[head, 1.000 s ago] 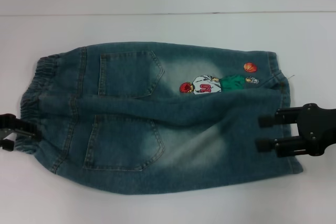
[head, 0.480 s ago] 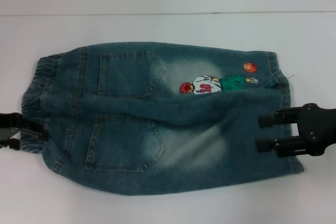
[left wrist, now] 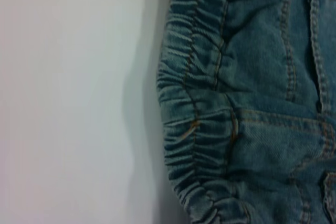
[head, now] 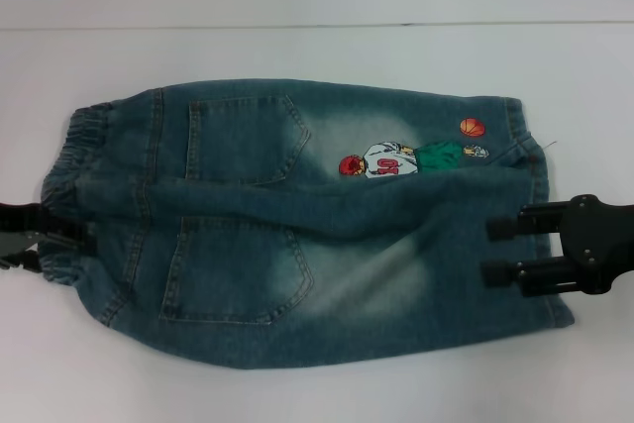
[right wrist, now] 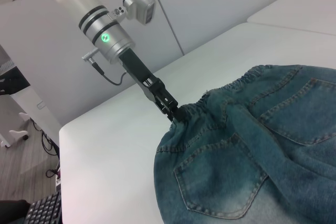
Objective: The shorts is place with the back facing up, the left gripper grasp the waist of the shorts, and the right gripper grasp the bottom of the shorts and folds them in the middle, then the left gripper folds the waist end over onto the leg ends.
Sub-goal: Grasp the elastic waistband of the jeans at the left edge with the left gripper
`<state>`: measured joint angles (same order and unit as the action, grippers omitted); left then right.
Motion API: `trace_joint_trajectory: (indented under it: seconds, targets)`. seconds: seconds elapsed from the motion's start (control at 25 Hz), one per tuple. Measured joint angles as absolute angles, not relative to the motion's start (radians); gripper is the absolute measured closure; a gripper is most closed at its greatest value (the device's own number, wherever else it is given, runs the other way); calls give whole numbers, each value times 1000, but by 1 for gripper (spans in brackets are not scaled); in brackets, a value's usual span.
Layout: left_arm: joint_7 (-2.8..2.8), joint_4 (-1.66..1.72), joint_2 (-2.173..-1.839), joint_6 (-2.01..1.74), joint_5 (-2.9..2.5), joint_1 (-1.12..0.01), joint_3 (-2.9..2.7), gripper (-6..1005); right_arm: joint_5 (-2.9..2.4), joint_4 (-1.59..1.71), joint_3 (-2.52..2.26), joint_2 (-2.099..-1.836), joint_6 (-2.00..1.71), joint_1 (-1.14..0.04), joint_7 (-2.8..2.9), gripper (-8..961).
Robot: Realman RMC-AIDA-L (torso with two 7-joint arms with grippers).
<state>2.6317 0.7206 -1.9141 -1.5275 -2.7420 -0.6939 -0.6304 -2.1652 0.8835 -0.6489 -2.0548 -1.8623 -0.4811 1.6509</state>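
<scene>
While the shorts [head: 307, 225] lie flat, back up, on the white table [head: 317, 56], both claws sit at opposite ends.

Since a second ago the left gripper [head: 45, 240] has slid inward and now bites the waist of the shorts [head: 69, 195]; the right wrist view shows its prongs pinched on the ruffled band. The right gripper [head: 500, 250] has not moved: its two prongs, spread apart, hover over the denim beside the bottom of the shorts [head: 540, 235], gripping nothing.
</scene>
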Motion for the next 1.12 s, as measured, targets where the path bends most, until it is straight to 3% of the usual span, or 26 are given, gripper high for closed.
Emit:
trace_joint_trajectory:
  seconds: [0.48,0.64,0.72,0.96,1.12]
  targets:
    - [2623,729,-1916,-1569,-2742,-691,-630,177,-2165,862,-647,-2048,-1855,-486,1645,196]
    - [2604,730,-1930,-1556,-2741,-691,-629,178,-2163,861,-642,-2047,-1855,-486,1641,196]
    - [2599,731,-1936,-1548,-2743,-692,-630,390,-2162,861,-640,-2047,-1854,-485,1641,196]
    - [2590,733,-1941,-1531,-2741,-692,-630,598,-2161,861,-636,-2046,-1854,-481,1640,196]
    - [2584,733,-1940,-1524,-2741,-690,-630,788,-2161,861,-635,-2046,-1854,-480,1640,196]
